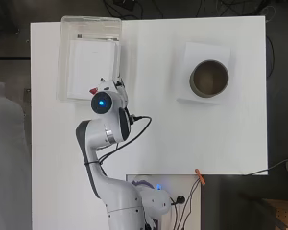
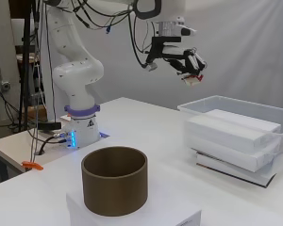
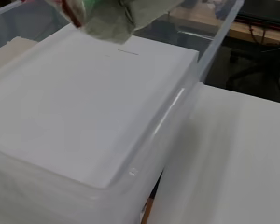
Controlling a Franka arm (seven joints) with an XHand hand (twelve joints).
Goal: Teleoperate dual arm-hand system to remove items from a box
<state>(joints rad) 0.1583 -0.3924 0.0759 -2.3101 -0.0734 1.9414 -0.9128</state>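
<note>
The black and white hand (image 2: 186,59) hangs in the air above the near end of the clear plastic box (image 2: 236,106), fingers curled round a small crumpled item w/ red, white and green on it (image 2: 194,80). The item is clear of the box, not touching anything but the hand. In the wrist view the same crumpled item (image 3: 114,16) shows at the frame edge, over the flat white block (image 3: 84,102) inside the box. Overhead, only a bit of red (image 1: 93,90) peeks out beside the arm, at the box's edge nearest the arm's base. The box sits on a stack of white slabs (image 2: 231,146). Well apart from it, a brown cylindrical open-topped container (image 1: 209,78) stands on a white box on the white table (image 1: 182,143).
</note>
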